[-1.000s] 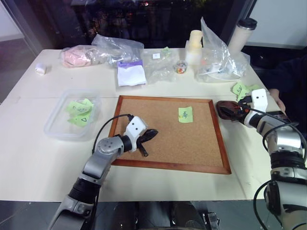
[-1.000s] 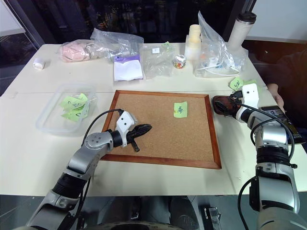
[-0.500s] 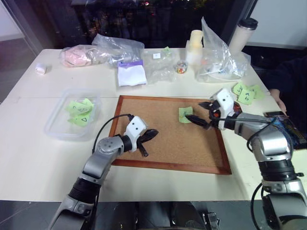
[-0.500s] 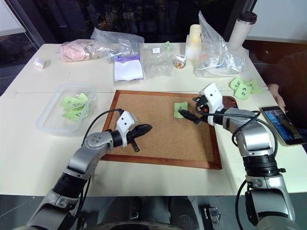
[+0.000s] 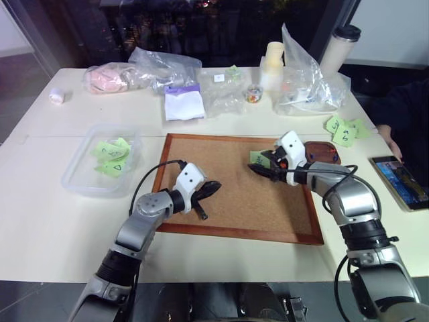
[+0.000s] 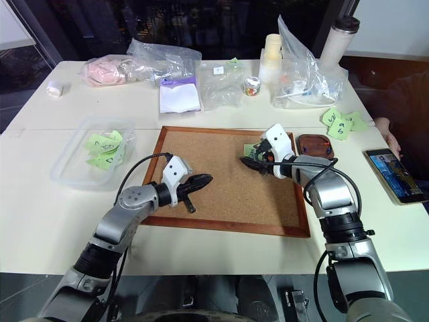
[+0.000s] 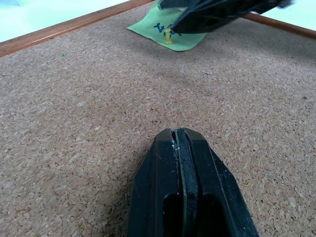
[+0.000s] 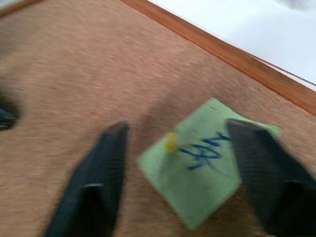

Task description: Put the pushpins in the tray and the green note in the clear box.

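Observation:
A green note [image 8: 210, 170] with blue strokes lies on the cork board [image 5: 234, 208], pinned by a yellow pushpin [image 8: 171, 141]. My right gripper [image 8: 177, 127] is open just above it, one finger on each side of the pin and note. The dark wooden tray [image 5: 322, 151] sits just past the board's right edge with red and blue pushpins in it. The clear box [image 5: 79, 176] stands at the left with several green notes inside. My left gripper [image 7: 179, 143] is shut and empty, low over the board's left part.
Clear plastic bags [image 5: 164, 70], a white packet [image 5: 182, 104], a small jar [image 5: 253, 94] and cups [image 5: 338, 47] line the far side. Loose green notes [image 5: 343, 129] and a phone [image 5: 400, 182] lie at the right, beside a person's arm [image 5: 402, 107].
My right gripper has swung left from over the tray to the green note on the board, and its fingers have drawn closer together. The left arm has not moved.

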`<control>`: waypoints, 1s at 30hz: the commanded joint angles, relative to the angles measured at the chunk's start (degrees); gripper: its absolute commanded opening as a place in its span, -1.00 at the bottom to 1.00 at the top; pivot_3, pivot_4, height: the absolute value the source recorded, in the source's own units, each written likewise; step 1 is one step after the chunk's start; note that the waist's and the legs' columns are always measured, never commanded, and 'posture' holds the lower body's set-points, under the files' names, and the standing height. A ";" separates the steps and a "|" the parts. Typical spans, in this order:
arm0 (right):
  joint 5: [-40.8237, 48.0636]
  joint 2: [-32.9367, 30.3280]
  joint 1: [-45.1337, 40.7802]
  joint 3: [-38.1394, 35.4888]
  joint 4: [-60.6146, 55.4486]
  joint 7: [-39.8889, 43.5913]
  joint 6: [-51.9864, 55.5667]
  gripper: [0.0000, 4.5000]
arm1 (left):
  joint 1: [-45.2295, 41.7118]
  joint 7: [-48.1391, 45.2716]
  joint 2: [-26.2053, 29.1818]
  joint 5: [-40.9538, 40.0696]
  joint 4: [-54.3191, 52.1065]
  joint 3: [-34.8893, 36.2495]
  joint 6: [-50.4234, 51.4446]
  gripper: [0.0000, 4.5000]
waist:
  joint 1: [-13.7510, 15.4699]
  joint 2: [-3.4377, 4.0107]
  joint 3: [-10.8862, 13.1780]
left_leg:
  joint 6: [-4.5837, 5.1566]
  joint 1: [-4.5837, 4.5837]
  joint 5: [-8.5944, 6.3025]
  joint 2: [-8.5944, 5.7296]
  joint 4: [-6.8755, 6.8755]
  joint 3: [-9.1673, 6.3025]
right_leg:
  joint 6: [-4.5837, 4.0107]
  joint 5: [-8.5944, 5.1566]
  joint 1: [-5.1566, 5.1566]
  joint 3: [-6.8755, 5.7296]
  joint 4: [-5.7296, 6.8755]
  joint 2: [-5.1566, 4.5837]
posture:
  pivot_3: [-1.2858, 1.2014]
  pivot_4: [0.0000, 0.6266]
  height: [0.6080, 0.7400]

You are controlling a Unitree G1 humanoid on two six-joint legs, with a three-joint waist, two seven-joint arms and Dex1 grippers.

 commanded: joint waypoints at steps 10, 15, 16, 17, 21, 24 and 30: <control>-1.10 1.69 -1.24 0.04 0.55 0.98 -2.23 -0.43 | 2.11 0.45 0.24 0.66 1.09 -0.79 2.27 -1.00 | -0.10 0.00 0.00 | 0.00 0.00 0.00 0.01 -0.03 0.00 | 0.00 0.00 -0.01 0.00 0.00 0.01 | 0.03 -0.52 1.00; -1.46 2.15 -0.78 0.12 0.17 1.27 -2.04 -0.43 | 2.09 0.46 0.19 0.72 1.15 -0.86 2.16 -1.00 | -0.10 0.00 0.00 | 0.00 0.00 0.00 0.01 -0.04 0.00 | 0.00 0.00 -0.01 0.00 0.00 0.01 | 0.03 -0.52 1.00; -1.46 2.22 -0.52 0.29 -0.14 1.41 -1.85 -0.43 | 2.06 0.46 0.18 0.74 1.19 -0.88 2.10 -1.00 | -0.10 0.00 0.00 | 0.00 0.00 0.00 0.01 -0.04 0.00 | 0.00 0.00 -0.01 0.00 0.00 0.00 | 0.03 -0.52 1.00; -1.76 2.23 -0.24 0.66 -0.19 1.43 -1.85 -0.43 | 2.04 0.47 0.15 0.75 1.22 -0.90 2.06 -1.00 | -0.10 0.00 0.00 | 0.00 0.00 0.00 0.01 -0.04 0.00 | 0.00 0.00 -0.01 0.00 0.00 0.00 | 0.03 -0.52 1.00; -2.26 2.73 0.14 0.97 0.97 1.04 -2.15 -0.43 | 2.04 0.49 0.11 0.75 1.23 -0.93 2.03 -1.00 | -0.10 0.00 0.00 | 0.00 0.00 0.00 0.01 -0.04 0.00 | 0.00 0.00 -0.01 0.00 0.00 0.01 | 0.03 -0.52 1.00; -2.64 3.05 -0.08 0.72 2.92 0.78 -2.96 -0.56 | 1.88 0.53 0.04 0.75 1.22 -0.97 2.17 -1.00 | -0.10 0.00 0.00 | 0.00 0.01 0.00 0.01 -0.04 0.00 | 0.00 0.00 0.00 0.00 0.00 0.00 | 0.03 -0.52 1.00; -1.72 3.24 -0.28 -0.12 1.81 1.07 -2.53 -0.98 | 2.28 0.69 0.00 0.74 1.21 -0.99 2.34 -1.00 | -0.12 0.00 0.00 | 0.00 0.02 0.00 0.01 -0.04 0.00 | 0.00 0.00 0.00 0.00 0.00 0.01 | 0.03 -0.52 1.00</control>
